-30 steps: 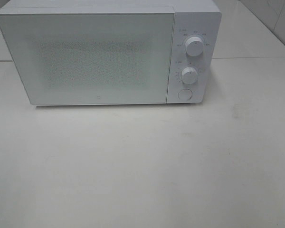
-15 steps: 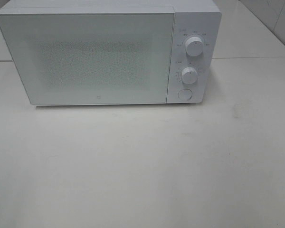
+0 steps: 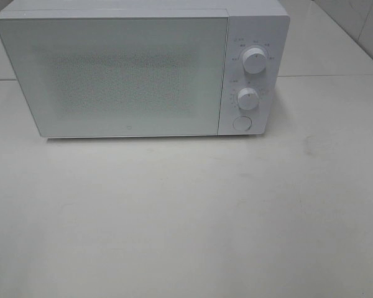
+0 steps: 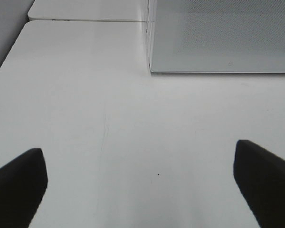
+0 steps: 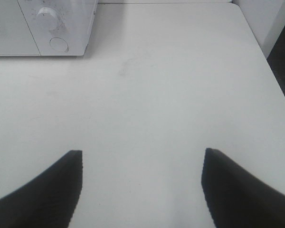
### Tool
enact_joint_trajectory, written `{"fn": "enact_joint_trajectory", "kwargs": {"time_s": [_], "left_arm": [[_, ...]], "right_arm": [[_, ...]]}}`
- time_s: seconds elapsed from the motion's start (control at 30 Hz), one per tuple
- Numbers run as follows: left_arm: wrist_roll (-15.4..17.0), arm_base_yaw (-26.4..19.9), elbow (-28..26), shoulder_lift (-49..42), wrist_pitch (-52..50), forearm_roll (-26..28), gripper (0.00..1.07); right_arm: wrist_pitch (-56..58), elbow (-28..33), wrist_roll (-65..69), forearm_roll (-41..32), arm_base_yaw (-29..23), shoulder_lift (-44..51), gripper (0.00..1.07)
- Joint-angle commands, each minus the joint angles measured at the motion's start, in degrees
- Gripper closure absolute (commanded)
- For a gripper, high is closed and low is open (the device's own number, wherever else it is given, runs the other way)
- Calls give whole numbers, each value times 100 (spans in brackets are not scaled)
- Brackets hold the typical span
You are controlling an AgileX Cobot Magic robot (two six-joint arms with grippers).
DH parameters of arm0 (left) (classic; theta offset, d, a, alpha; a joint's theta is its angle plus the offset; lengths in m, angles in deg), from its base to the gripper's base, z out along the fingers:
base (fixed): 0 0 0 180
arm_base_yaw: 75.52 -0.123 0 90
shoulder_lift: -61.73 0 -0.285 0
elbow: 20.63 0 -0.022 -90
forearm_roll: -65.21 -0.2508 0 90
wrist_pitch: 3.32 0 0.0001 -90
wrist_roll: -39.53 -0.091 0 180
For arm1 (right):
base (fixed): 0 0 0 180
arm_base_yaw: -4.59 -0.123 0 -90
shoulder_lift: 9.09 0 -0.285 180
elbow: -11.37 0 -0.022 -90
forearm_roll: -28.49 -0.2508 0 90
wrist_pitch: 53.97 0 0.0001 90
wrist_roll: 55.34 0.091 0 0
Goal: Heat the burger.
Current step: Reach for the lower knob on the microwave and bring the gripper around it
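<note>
Left gripper (image 4: 138,152): opened wide in the left wrist view; nothing is held between the jaws, and only bare table is seen beneath.
Table (image 3: 186,217): white, faintly scuffed.
Microwave (image 3: 130,12): white, set at the far side of the table, toward the left of the exterior view.
Door (image 3: 112,74): shut flush; nothing can be made out through the speckled window.
Upper dial (image 3: 254,62): mounted on the panel just right of the door.
Lower dial (image 3: 247,99): placed below the upper dial.
Round button (image 3: 241,123): set beneath both dials.
Right gripper (image 5: 142,153): jaws parted, nothing clamped; it is held above bare table, apart from the microwave's panel corner.
Burger: not seen in any view; its place cannot be told.
</note>
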Motion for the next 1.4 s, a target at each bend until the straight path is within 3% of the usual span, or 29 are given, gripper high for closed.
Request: {"fn": "enact_joint_trajectory", "kwargs": {"time_s": [0.03,0.57,1.4], "left_arm": [[23,17,17,-149,-29,74,6],[23,17,17,-149,-29,74,6],[23,17,17,-149,-29,74,6]], "right_arm": [[-40,6,29,0,17,92,38],[-246,-327,23,11,6,-309,38],[-3392,-286,92,0,6,-3489,38]]}}
